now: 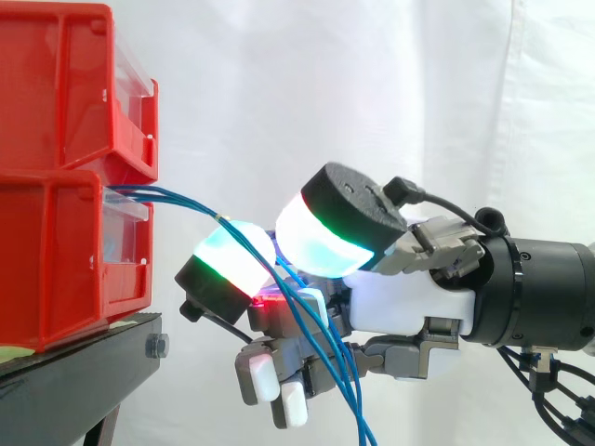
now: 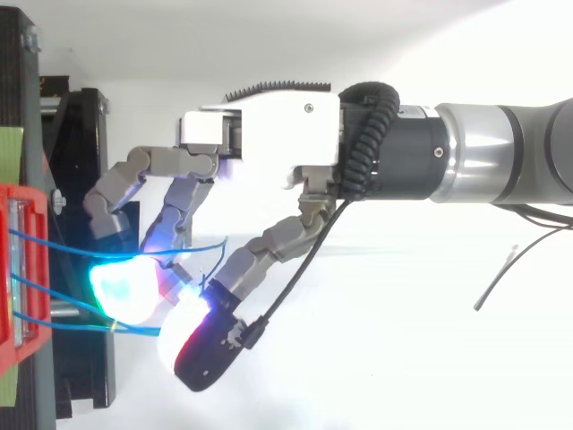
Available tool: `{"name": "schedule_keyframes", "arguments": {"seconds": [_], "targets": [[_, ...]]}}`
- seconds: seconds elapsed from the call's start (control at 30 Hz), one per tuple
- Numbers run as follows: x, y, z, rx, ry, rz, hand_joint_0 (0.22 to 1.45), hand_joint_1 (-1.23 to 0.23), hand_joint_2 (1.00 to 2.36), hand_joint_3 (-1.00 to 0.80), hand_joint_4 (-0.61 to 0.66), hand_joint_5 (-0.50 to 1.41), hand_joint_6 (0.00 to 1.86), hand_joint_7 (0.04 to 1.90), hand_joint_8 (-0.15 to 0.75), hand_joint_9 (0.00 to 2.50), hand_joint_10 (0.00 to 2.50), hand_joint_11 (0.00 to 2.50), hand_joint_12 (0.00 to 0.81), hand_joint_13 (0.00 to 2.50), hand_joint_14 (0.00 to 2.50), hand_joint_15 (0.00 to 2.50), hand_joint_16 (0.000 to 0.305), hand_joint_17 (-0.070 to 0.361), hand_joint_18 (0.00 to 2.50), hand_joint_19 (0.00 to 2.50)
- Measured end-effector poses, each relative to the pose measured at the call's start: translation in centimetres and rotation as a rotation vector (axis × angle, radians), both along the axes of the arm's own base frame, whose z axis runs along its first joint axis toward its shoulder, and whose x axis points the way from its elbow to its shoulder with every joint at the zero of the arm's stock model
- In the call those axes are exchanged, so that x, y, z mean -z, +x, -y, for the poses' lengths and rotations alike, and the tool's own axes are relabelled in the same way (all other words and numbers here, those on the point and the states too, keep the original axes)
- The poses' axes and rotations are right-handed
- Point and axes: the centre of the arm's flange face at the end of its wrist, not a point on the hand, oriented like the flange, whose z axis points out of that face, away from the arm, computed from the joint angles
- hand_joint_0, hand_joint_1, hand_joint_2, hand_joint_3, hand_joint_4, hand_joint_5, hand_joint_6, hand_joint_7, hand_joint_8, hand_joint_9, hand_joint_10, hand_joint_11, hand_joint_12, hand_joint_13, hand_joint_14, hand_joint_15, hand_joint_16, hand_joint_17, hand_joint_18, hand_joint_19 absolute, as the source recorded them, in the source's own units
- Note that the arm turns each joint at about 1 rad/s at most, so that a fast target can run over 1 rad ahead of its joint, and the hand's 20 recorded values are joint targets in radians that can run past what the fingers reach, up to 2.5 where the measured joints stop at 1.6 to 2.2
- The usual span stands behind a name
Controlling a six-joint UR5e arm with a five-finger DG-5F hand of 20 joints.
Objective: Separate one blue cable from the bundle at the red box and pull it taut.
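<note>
Robot hand (image 1: 409, 307) sits just beside the red box (image 1: 56, 251), pads (image 1: 316, 242) curled round the blue cables (image 1: 167, 194) coming out of its front. Looks like they hang loose, not gripped.
</note>
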Motion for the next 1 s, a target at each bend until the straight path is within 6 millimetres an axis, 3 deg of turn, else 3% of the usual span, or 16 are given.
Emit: {"name": "schedule_keyframes", "arguments": {"seconds": [0.1,0.2,0.3,0.4,0.5,0.67,0.87,1.0], "targets": [[0.00,0.00,0.00,0.000,0.000,0.000,0.46,-0.78,1.00,-0.50,0.13,-0.20,0.88,0.98,0.292,1.17,0.02,1.26,0.376,1.03,0.02,0.68,0.057,0.128,0.91,0.81],[0.01,0.00,-0.01,0.000,0.000,0.000,0.53,-0.58,1.00,-0.50,0.11,-0.18,0.85,1.03,0.274,1.21,0.02,1.27,0.359,1.03,0.03,0.69,0.053,0.119,0.90,0.84],[0.02,-0.01,-0.03,0.000,0.000,-0.001,0.61,-0.54,1.00,-0.50,0.09,-0.18,0.84,1.06,0.259,1.21,0.03,1.29,0.348,1.03,0.03,0.70,0.050,0.112,0.88,0.86],[0.02,0.00,-0.13,-0.002,0.000,-0.001,0.64,-0.63,1.00,-0.46,0.08,-0.17,0.84,1.06,0.267,1.20,0.03,1.29,0.349,1.03,0.03,0.70,0.050,0.113,0.88,0.86],[0.02,0.00,-0.17,-0.002,0.000,-0.002,0.67,-0.81,1.01,-0.37,0.08,-0.19,0.85,1.05,0.255,1.14,0.02,1.26,0.352,1.01,0.03,0.71,0.051,0.114,0.87,0.85],[0.01,0.00,-0.16,-0.002,0.000,-0.001,0.75,-0.94,1.00,-0.50,0.08,-0.20,0.87,1.06,0.238,1.12,0.02,1.28,0.337,0.99,0.03,0.69,0.050,0.113,0.86,0.79],[0.02,0.00,-0.16,-0.002,0.000,-0.002,0.54,-1.09,1.00,-0.50,0.08,-0.19,0.88,1.06,0.255,1.14,0.02,1.29,0.339,0.98,0.03,0.69,0.052,0.116,0.87,0.78],[0.00,0.01,-0.16,-0.002,0.000,-0.001,0.47,-1.04,1.00,-0.50,0.10,-0.18,0.88,1.04,0.278,1.21,0.02,1.30,0.356,1.02,0.03,0.69,0.056,0.125,0.90,0.80]]}}
